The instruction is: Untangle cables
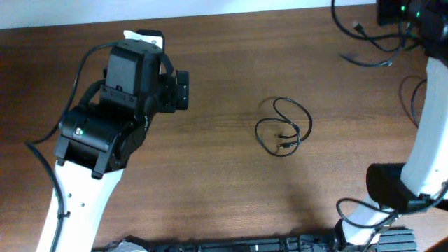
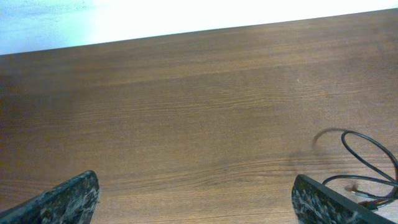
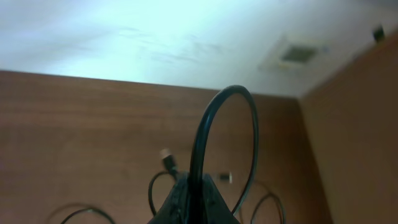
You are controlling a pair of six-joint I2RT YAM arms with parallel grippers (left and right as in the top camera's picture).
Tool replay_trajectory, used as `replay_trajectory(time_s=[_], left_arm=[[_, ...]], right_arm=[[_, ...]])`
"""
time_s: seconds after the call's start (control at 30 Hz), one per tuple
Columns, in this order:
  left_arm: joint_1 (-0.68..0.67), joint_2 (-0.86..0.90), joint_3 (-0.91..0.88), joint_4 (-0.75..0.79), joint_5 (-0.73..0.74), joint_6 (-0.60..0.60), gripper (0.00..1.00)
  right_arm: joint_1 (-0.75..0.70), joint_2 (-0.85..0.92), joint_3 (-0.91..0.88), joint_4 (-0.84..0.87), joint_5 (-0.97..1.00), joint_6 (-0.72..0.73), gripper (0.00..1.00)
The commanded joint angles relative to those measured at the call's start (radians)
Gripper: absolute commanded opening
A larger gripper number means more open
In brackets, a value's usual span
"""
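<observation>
1. The left gripper (image 2: 196, 202) hangs spread wide and empty, over the table (image 1: 224, 63) left of its centre.
2. The right gripper (image 3: 189, 202) is clenched on a thin cable loop (image 3: 227, 118) at the table's far right corner, among more cables (image 1: 364, 49).
3. A loose coil (image 1: 283, 127) lies just right of the table's centre.
4. The cord looks light, limp and springy, so it is best gripped on a free stretch away from crossings.

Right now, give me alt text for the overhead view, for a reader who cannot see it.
One thin black cable lies in loose loops in the middle of the brown wooden table, touched by neither arm. The left arm's fingers face it from the left; the white right arm reaches to the far right corner, where more cables trail.
</observation>
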Motion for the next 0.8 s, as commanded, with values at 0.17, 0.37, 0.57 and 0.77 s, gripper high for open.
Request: replay_trajectory(time_s=[0.17,0.37,0.57,0.77], left_arm=[[0.004,-0.002,0.011,0.002,-0.003,-0.013,0.99],[0.004,-0.002,0.011,0.001,-0.003,-0.013,0.99],[0.004,-0.002,0.011,0.001,-0.003,-0.013,0.99],[0.004,-0.002,0.011,0.002,-0.003,-0.013,0.99]], right_arm=[[-0.204,0.134,0.009,0.058,0.046,0.285,0.04],[-0.294,0.206,0.009,0.074,0.047,0.302,0.04],[-0.369,0.225,0.008,0.163,-0.026,0.346,0.04],[-0.383,0.243,0.008,0.184,-0.130,0.344,0.04]])
